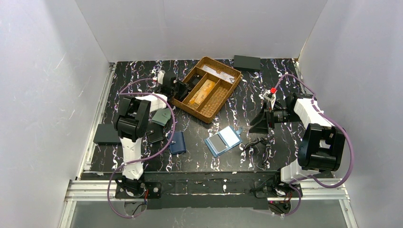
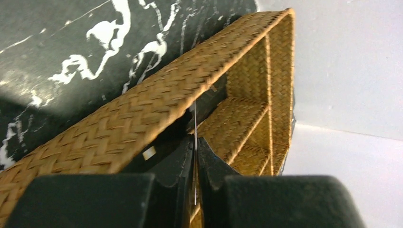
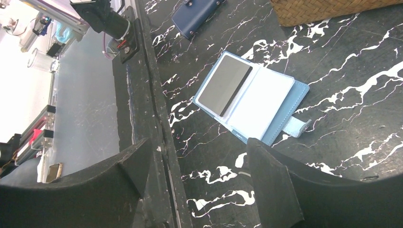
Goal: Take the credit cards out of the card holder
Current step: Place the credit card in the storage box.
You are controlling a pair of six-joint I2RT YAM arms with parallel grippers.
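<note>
The light blue card holder [image 1: 223, 141] lies open and flat on the black marbled table, with a grey panel on one half and a pale panel [image 3: 266, 95] on the other; its snap tab [image 3: 299, 127] points right. My left gripper [image 2: 195, 140] is shut on a thin credit card [image 2: 195, 114], seen edge-on, at the left end of the wicker basket [image 1: 223, 102]. Orange-gold cards [image 1: 202, 92] lie in the basket's middle compartment. My right gripper [image 3: 197, 142] hangs open and holding nothing just right of the holder, well back from the table's front edge.
A navy wallet [image 1: 178, 142] lies left of the holder, with a pale green wallet [image 1: 161, 117] and a dark one [image 1: 154, 134] under the left arm. Flat black pads sit at the left edge [image 1: 107, 134] and back [image 1: 247, 62]. White walls enclose the table.
</note>
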